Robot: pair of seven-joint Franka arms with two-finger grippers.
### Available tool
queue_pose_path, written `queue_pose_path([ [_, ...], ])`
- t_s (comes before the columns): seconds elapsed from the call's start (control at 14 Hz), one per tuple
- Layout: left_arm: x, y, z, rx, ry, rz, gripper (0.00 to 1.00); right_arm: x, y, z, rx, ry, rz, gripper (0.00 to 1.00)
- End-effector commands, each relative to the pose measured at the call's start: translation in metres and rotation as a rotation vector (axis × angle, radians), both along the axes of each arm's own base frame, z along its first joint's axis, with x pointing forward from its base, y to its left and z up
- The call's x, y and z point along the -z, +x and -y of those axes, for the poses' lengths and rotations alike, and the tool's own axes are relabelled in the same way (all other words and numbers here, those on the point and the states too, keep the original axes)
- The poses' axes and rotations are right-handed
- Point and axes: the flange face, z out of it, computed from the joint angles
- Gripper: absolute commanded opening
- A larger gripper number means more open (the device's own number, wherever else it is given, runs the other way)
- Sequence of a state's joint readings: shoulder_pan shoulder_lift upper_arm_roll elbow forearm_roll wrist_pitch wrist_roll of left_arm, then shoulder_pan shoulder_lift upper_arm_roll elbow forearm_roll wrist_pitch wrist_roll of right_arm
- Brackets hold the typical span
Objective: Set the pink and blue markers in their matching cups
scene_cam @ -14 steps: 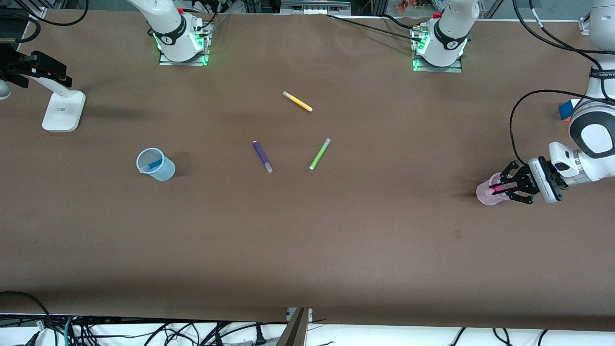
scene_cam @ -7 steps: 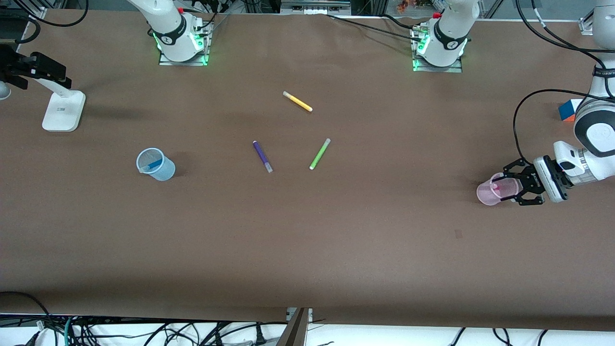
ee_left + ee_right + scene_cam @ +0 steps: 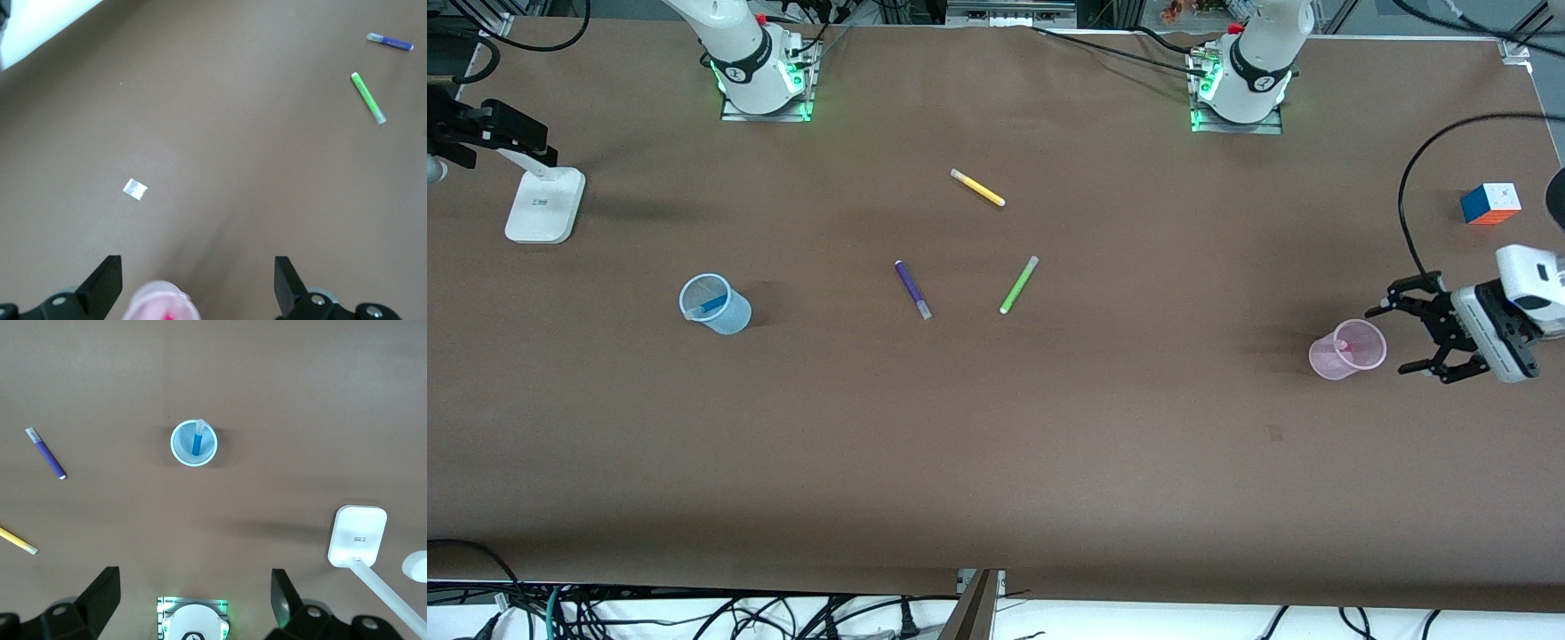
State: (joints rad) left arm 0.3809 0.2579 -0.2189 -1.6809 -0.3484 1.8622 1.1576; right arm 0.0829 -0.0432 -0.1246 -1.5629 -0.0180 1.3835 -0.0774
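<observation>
The pale pink cup [image 3: 1347, 348] stands near the left arm's end of the table with the pink marker [image 3: 1344, 342] inside it. My left gripper [image 3: 1402, 338] is open and empty, just beside the cup toward that end. In the left wrist view the cup [image 3: 163, 303] and marker [image 3: 167, 315] sit between the spread fingers of the left gripper [image 3: 195, 288]. The pale blue cup [image 3: 713, 303] holds the blue marker [image 3: 711, 305]; both show in the right wrist view, cup [image 3: 193, 444] and marker [image 3: 197, 441]. My right gripper [image 3: 193, 600] is open, high over its base, at the edge of the front view.
A purple pen [image 3: 912, 289], a light-green pen [image 3: 1018, 284] and a yellow pen [image 3: 977, 188] lie mid-table. A colour cube [image 3: 1489, 203] sits near the left arm's end. A white stand [image 3: 543, 204] is at the right arm's end.
My left gripper, which held the pink marker over the pink cup, has let it go into the cup, opened, and drawn back toward the left arm's end.
</observation>
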Motion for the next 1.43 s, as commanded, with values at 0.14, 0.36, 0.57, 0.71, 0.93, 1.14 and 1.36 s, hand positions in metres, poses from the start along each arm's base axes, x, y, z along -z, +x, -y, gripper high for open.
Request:
queue_pose_path([
  [0.14,-0.103,-0.018,0.104,-0.223,0.247,-0.153,1.00,-0.005,0.002,0.001,0.007,-0.010,-0.001,1.00],
  [0.36,-0.133,-0.029,0.158,-0.390,0.358,-0.197,1.00,-0.005,0.002,0.001,0.007,-0.007,0.000,1.00],
  [0.57,-0.136,-0.040,0.207,-0.589,0.405,-0.241,1.00,-0.005,0.002,0.002,0.009,-0.006,0.001,1.00],
  [0.71,-0.136,-0.048,0.236,-0.676,0.412,-0.262,1.00,-0.005,0.002,0.002,0.009,-0.006,0.001,1.00],
  [0.93,-0.135,-0.054,0.254,-0.697,0.419,-0.272,1.00,-0.005,0.002,0.002,0.010,-0.006,0.001,1.00],
  [1.14,-0.132,-0.057,0.250,-0.673,0.438,-0.297,1.00,-0.005,0.002,0.004,0.013,-0.006,0.003,1.00],
  [1.36,-0.131,-0.057,0.245,-0.620,0.442,-0.289,1.00,-0.005,0.002,0.004,0.013,-0.004,0.003,1.00],
])
